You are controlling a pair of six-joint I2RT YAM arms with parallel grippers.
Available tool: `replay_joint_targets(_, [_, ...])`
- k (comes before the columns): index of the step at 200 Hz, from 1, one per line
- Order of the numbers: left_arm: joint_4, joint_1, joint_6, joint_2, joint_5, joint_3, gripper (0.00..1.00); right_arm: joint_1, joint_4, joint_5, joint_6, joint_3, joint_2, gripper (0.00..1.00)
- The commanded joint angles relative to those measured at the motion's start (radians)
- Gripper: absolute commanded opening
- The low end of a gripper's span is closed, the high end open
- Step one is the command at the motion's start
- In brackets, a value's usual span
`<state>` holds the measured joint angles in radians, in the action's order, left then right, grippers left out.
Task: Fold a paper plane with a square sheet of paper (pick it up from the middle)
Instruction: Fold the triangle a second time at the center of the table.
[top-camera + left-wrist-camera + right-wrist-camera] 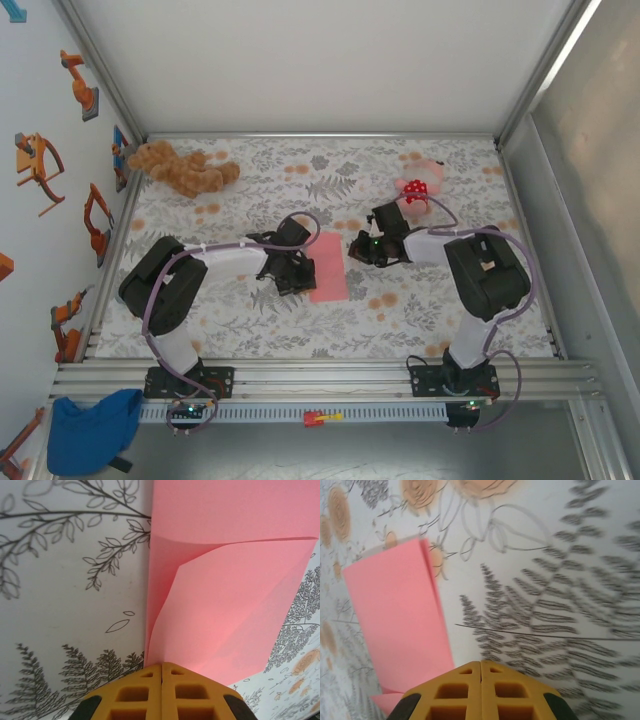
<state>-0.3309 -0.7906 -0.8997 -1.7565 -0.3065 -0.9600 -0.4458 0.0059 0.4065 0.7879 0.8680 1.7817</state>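
Left gripper (161, 666) is sitting closed, the folded paper (225, 605) lying just ahead of its tips. Right gripper (481, 662), also closed, is hanging with the paper ahead-left.

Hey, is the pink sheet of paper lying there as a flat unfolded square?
No, in the left wrist view the pink paper has a flap folded over on top of it, with slanting edges.

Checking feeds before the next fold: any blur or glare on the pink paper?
Right wrist: blurred, worst on the fern print at right; paper edges soft. Left wrist: sharp, flap crease crisp with a faint shadow. Top external: even light, no glare on the paper.
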Motion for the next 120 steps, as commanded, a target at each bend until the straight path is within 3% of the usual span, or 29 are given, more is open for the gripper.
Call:
replay_joint_targets(1, [-0.06, 0.0, 0.035, 0.054, 0.027, -0.065, 0.07, 0.007, -0.043, -0.075, -0.008, -0.004, -0.097, 0.03])
replay_joint_targets(33, [0.037, 0.012, 0.019, 0.1, 0.037, -0.071, 0.25, 0.009, 0.012, -0.016, 0.082, -0.081, -0.18, 0.22])
replay_joint_targets(47, [0.065, 0.023, 0.014, 0.088, 0.034, -0.06, 0.28, 0.006, 0.041, 0.016, 0.128, -0.115, -0.193, 0.3])
replay_joint_targets(57, [0.082, 0.03, 0.007, 0.071, 0.025, -0.057, 0.29, -0.001, 0.063, 0.038, 0.15, -0.134, -0.2, 0.46])
replay_joint_targets(64, [0.093, 0.034, 0.003, 0.058, 0.019, -0.056, 0.29, -0.009, 0.07, 0.045, 0.162, -0.143, -0.203, 0.51])
replay_joint_targets(97, [0.146, 0.046, -0.02, 0.013, 0.01, -0.048, 0.29, -0.058, 0.072, 0.023, 0.197, -0.165, -0.202, 0.51])
replay_joint_targets(120, [0.156, 0.053, -0.029, -0.003, 0.026, -0.039, 0.29, -0.089, 0.088, 0.008, 0.223, -0.173, -0.192, 0.45])
